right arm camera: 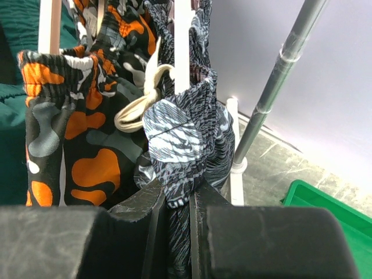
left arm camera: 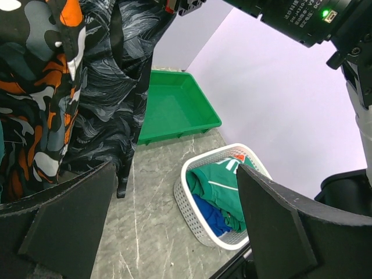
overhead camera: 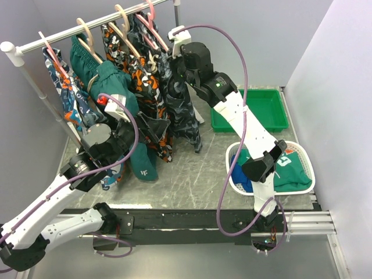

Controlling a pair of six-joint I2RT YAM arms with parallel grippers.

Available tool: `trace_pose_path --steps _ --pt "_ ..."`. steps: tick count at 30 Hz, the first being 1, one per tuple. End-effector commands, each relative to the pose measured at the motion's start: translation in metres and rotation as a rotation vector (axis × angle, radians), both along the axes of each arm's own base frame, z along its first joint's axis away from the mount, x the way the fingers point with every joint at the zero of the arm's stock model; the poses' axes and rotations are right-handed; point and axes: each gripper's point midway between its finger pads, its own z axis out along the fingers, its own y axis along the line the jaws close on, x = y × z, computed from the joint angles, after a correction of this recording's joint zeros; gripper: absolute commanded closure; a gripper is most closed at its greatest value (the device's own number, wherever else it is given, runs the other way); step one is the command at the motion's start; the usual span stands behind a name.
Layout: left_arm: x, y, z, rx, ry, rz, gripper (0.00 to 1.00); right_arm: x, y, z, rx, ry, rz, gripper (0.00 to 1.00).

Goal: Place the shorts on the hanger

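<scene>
The dark leafy-print shorts (overhead camera: 181, 110) hang from the pink hanger (overhead camera: 153, 24) at the right end of the rail, legs down to the table. My right gripper (overhead camera: 174, 53) is shut on their bunched waistband (right arm camera: 180, 136), just below the white drawstring (right arm camera: 142, 102), beside a pale hanger bar (right arm camera: 182, 46). My left gripper (overhead camera: 156, 125) is open and empty, high beside the hanging clothes. In its wrist view the gripper (left arm camera: 174, 232) shows wide-apart fingers (left arm camera: 64, 221), with the shorts (left arm camera: 116, 87) at upper left.
The rail (overhead camera: 70, 32) carries beige wooden hangers (overhead camera: 87, 35), dark green shorts (overhead camera: 110, 81) and orange camouflage shorts (overhead camera: 142, 70). A green tray (overhead camera: 278, 119) stands at back right. A white basket (overhead camera: 311, 174) with green and blue clothes is at front right.
</scene>
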Motion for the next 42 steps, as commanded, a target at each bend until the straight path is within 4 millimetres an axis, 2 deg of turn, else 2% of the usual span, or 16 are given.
trace_pose_path --steps 1,23,29,31,34,39,42 --pt "-0.007 0.001 0.014 -0.025 -0.048 -0.022 0.10 -0.002 -0.001 0.081 0.162 -0.201 -0.006 1.00" --pt "-0.006 -0.004 0.010 -0.020 -0.039 -0.036 0.10 0.016 0.015 0.055 0.155 -0.167 0.004 1.00" --pt "-0.005 -0.005 0.008 -0.013 -0.036 -0.037 0.10 0.016 0.008 0.061 0.172 -0.172 -0.019 0.99" --pt "-0.005 -0.005 0.008 -0.013 -0.036 -0.037 0.10 0.015 0.006 0.060 0.176 -0.166 -0.019 0.89" --pt "-0.004 -0.007 0.007 -0.011 -0.032 -0.042 0.10 0.012 0.005 0.060 0.185 -0.158 -0.011 0.62" --pt "-0.003 -0.006 0.008 -0.007 -0.031 -0.036 0.09 0.006 0.000 0.068 0.209 -0.154 -0.016 0.45" --pt "-0.003 -0.006 0.010 -0.001 -0.037 -0.037 0.09 -0.006 -0.016 0.088 0.243 -0.166 -0.045 0.29"
